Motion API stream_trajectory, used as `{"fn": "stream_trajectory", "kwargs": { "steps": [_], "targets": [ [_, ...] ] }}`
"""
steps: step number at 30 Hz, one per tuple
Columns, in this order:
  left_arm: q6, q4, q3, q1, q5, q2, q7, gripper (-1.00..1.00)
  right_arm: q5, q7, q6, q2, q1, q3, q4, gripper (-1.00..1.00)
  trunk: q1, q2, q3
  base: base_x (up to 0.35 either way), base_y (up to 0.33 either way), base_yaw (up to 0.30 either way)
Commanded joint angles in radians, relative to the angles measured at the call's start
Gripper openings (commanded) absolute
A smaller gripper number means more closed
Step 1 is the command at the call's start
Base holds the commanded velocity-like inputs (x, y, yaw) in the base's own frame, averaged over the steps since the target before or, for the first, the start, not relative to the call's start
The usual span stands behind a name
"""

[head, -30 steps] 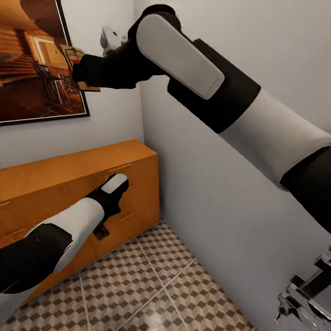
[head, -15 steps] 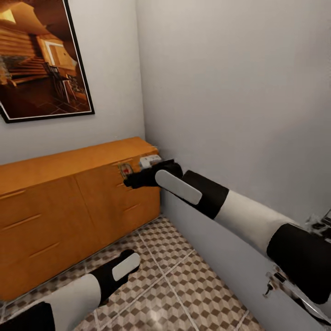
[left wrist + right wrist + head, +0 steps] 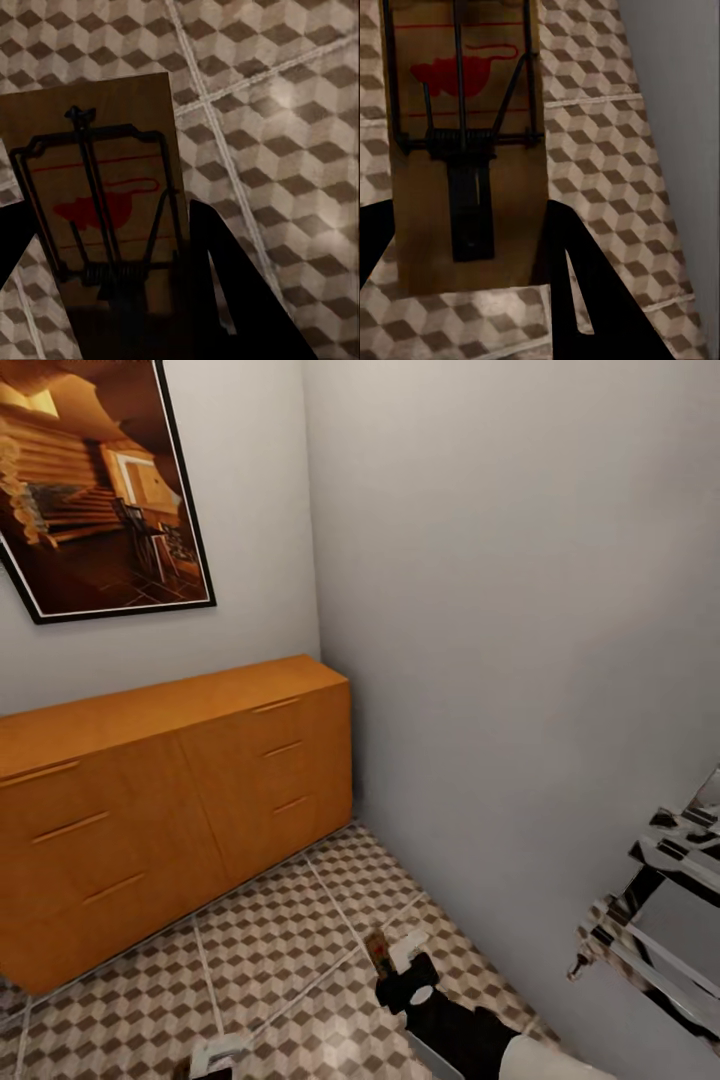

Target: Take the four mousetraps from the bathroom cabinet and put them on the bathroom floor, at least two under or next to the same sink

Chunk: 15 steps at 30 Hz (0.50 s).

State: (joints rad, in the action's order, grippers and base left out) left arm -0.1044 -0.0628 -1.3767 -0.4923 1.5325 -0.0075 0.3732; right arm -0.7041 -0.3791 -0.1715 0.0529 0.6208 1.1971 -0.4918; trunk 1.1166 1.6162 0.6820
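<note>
Low in the head view, right gripper [image 3: 385,960] pinching one mousetrap [image 3: 377,950] just above the bathroom floor [image 3: 270,980]. Left gripper [image 3: 105,300] clamped on another mousetrap [image 3: 97,195] over the same tiles. Cabinet [image 3: 170,790] at left of frame, drawers closed.

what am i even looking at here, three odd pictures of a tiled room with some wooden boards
A two-armed robot in a simulated bathroom. The big picture looks down from its head: an orange-brown wooden drawer cabinet against the wall, cube-patterned floor tiles, and the right claw low over the floor. The other two come from cameras near each claw. Each shows a flat wooden mousetrap with wire parts and a red mouse print between dark fingers: one in the left claw, another in the right.
</note>
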Motion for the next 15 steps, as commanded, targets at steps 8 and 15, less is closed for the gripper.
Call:
{"fn": "stream_trajectory", "kwargs": {
  "steps": [8, 15],
  "targets": [
    [-0.043, 0.065, -0.011, 0.085, 0.005, 0.009, -0.114, -1.0, 0.008, 0.195, 0.206, 0.031, -0.09, 0.081, 0.347, -1.0, 0.0, 0.001, 0.001, -0.11, 0.001, 0.0],
    [-0.046, 0.066, -0.012, 0.114, 0.008, 0.009, -0.189, -1.0, 0.005, 0.21, 0.284, 0.024, -0.194, 0.084, 0.369, -1.0, 0.0, 0.001, 0.001, -0.03, 0.0, 0.0]
  ]
}}
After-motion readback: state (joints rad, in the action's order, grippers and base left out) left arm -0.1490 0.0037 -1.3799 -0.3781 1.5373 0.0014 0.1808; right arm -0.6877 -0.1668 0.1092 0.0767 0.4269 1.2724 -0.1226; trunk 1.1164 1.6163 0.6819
